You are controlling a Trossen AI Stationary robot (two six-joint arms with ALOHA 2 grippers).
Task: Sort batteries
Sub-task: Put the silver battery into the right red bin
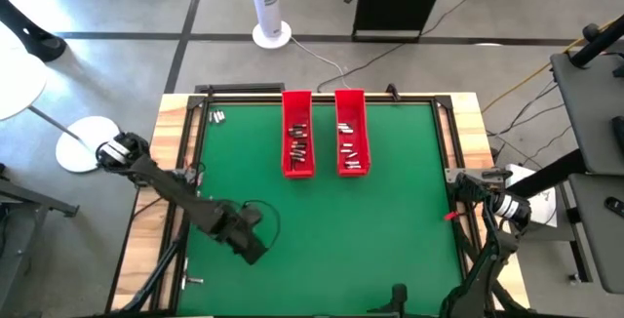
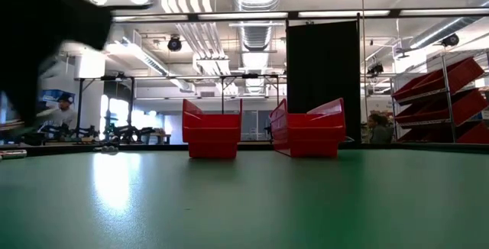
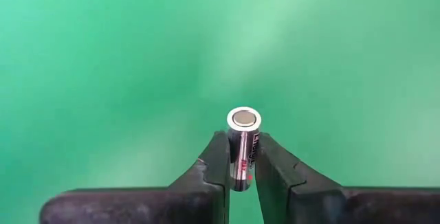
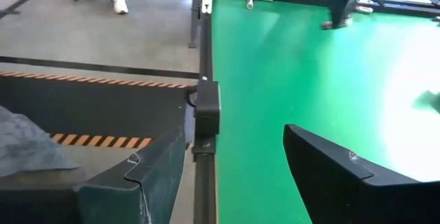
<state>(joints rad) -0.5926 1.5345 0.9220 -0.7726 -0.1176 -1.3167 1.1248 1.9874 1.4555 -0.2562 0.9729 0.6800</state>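
Note:
My left gripper (image 1: 252, 250) hangs over the near left part of the green mat (image 1: 390, 230), shut on one silvery battery (image 3: 244, 141). Two long red trays (image 1: 297, 145) (image 1: 351, 145) stand side by side at the far middle, each holding several batteries. A few loose batteries (image 1: 216, 116) lie at the mat's far left corner. One more battery (image 1: 192, 280) lies by the near left rail. My right gripper (image 4: 234, 176) stands open over the table's near rail with nothing between its fingers. My left gripper pinches the battery's round side wall (image 3: 240, 165) between its two fingers, at their free ends. The fingers come from above, pointing down, and lie along the battery. Its flat end cap (image 3: 244, 119) points up, and the battery is clear of the mat.
A black rail (image 4: 205, 114) frames the mat, with wooden table edges outside it. A fan stand (image 1: 271, 6) and a dark cabinet (image 1: 400, 1) stand beyond the far edge. The mat's middle and near right (image 1: 370, 259) lie bare.

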